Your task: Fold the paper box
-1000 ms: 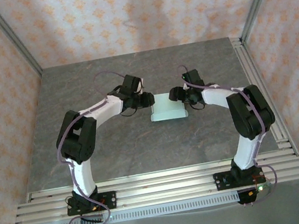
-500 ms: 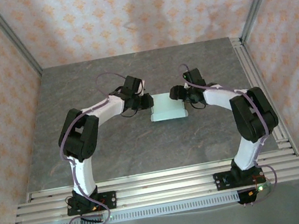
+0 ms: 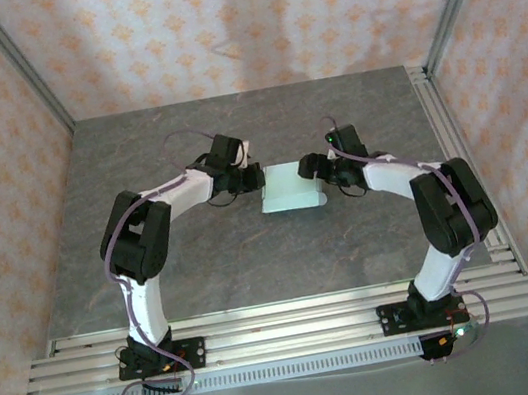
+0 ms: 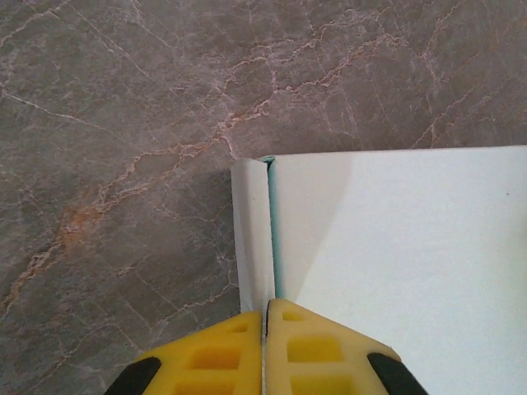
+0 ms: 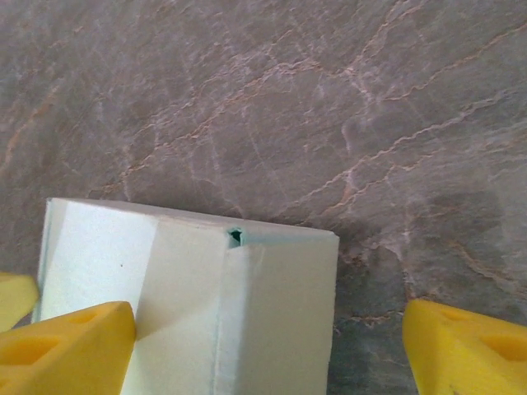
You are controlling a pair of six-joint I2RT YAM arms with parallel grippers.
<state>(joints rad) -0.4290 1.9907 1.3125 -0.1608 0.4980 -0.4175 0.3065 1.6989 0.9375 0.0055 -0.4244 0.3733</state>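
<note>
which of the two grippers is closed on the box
The left gripper: its yellow fingers pinch a thin edge of the paper box. The right gripper is wide open, its fingers far apart at the box's other end.

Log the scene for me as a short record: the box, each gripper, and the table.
box: pale green card, partly folded, lying mid-table
left gripper: shut, pinching a flap at the box's left edge
right gripper: open, a corner of the box between its fingers
table: grey, marble-patterned top
</note>
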